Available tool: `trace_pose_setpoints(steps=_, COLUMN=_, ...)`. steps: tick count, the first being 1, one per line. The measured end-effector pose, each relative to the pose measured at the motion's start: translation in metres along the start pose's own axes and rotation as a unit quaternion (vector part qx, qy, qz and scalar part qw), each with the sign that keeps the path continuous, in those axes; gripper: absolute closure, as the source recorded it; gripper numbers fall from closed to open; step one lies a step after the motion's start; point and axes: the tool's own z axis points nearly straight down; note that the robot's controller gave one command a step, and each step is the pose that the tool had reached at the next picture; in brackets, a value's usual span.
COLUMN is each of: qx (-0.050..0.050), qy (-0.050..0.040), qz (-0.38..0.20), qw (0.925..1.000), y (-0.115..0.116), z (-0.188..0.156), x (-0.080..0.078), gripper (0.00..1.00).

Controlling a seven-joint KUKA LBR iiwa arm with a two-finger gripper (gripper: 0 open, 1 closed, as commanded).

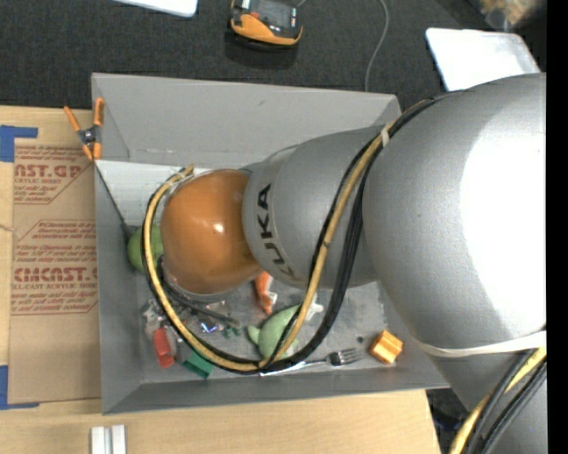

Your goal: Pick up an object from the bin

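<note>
The arm's (444,222) orange cover (206,232) sits over the bin's (240,115) left half, beside a green object (136,250). Whether the gripper beneath is open cannot be told.

The arm (426,222) and its orange cover (209,232) hide much of the bin (115,293) floor.

A matt black surface (355,53) is recorded across the upper band, from 10 to 2 o'clock. Listed upon it are an orange-and-black device (264,21) at 12 o'clock, a thin pale cable (383,40) trailed near it, a white sheet (169,5) at 11 o'clock, and a white slab (479,55) at 1 o'clock.
</note>
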Motion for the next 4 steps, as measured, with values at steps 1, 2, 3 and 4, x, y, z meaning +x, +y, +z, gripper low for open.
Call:
trace_pose_setpoints(steps=1, qx=-0.001, qy=0.003, qz=0.0, qw=1.0, y=0.001, z=0.002, x=0.002, gripper=1.0)
trace_pose_setpoints(steps=2, qx=-0.001, qy=0.0004, qz=0.0, qw=1.0, y=0.001, z=0.0, x=0.001, gripper=1.0)
trace_pose_setpoints(steps=3, qx=-0.002, qy=0.0021, qz=0.0, qw=1.0, y=0.002, z=-0.005, x=0.002, gripper=1.0)
trace_pose_setpoints(steps=4, qx=-0.002, qy=0.0001, qz=0.0, qw=1.0, y=0.002, z=-0.021, x=0.001, gripper=1.0)
